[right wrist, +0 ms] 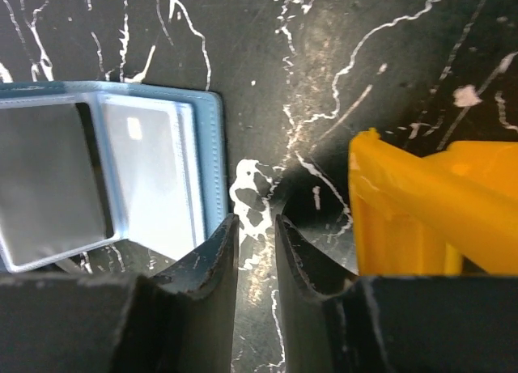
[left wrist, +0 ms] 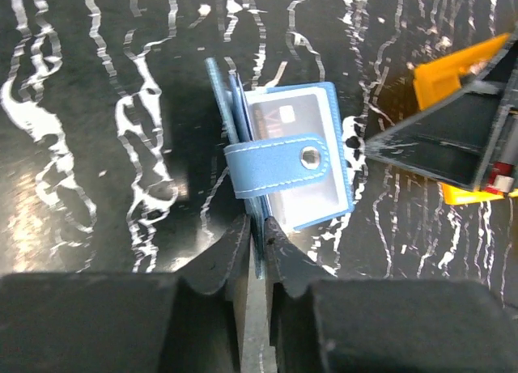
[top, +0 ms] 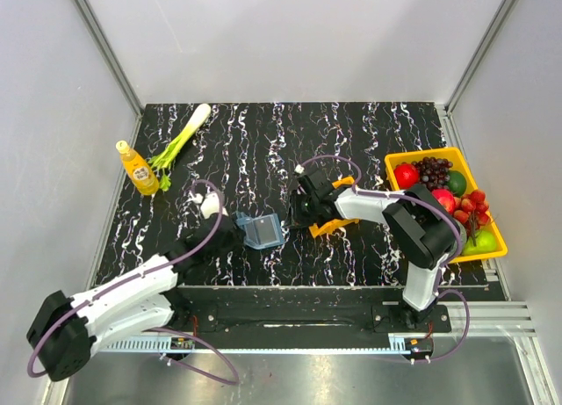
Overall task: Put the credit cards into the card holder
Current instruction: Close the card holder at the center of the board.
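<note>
Since the card holder (top: 261,231) lies open just left of the orange tray (right wrist: 421,203), one flap pinched in the left gripper (left wrist: 257,242), I'd say the right gripper (right wrist: 255,227), jaws slightly apart and empty, between tray and holder, is nearer for loading. One credit card (left wrist: 287,114) looks sleeved.

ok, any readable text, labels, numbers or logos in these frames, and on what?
Nothing can be read in any view.
Label on the orange bottle: there is print, but it is too small to read.
Card in the card holder: its face is blurred behind the clear sleeve, with no legible digits or name.
Red and white tag at the right edge of the left wrist view: too blurred to read.
</note>
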You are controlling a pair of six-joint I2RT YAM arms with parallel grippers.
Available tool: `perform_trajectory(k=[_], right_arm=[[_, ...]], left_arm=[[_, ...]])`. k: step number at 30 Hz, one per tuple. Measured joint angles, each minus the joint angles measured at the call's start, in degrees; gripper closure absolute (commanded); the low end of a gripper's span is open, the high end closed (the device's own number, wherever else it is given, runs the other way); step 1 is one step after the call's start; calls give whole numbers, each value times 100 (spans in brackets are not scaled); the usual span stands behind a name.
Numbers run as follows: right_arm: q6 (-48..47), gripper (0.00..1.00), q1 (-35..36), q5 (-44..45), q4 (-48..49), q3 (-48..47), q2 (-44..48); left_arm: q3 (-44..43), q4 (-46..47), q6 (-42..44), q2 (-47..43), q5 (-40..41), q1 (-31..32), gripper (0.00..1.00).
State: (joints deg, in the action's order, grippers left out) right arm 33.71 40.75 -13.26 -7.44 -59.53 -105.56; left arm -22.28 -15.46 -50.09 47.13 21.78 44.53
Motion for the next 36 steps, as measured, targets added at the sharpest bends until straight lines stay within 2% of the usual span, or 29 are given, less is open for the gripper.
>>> perform_trajectory(k=[5,6,9,11,14,17,22,29,36], right_arm=[[79,68,0,-133,133,26,-44],[92,68,0,-133,160,37,-44],[125,64,0,-114,212,63,-37],[136,64,0,-76,229,87,-11],[138,64,0,-33,227,96,7],[146,58,-4,-42,232,96,7],[245,58,-26,-166,313,94,-17],[511,58,-149,-575,588,149,-122],[885,58,-214,-874,1108,341,-203]], left_arm=[[-433,498,503,920,-629,0,65],[-514,573,570,1099,-761,0,55],[-667,767,761,1440,-1139,0,45],[-688,881,835,1499,-1329,-2,34],[-688,1043,966,1502,-1502,-2,32],[-761,1119,1062,1646,-1576,-7,33],[-1040,1217,1121,2227,-1628,-17,38],[-1054,1399,1019,2579,-1628,-37,38],[-944,1934,911,2730,-1869,-98,33]])
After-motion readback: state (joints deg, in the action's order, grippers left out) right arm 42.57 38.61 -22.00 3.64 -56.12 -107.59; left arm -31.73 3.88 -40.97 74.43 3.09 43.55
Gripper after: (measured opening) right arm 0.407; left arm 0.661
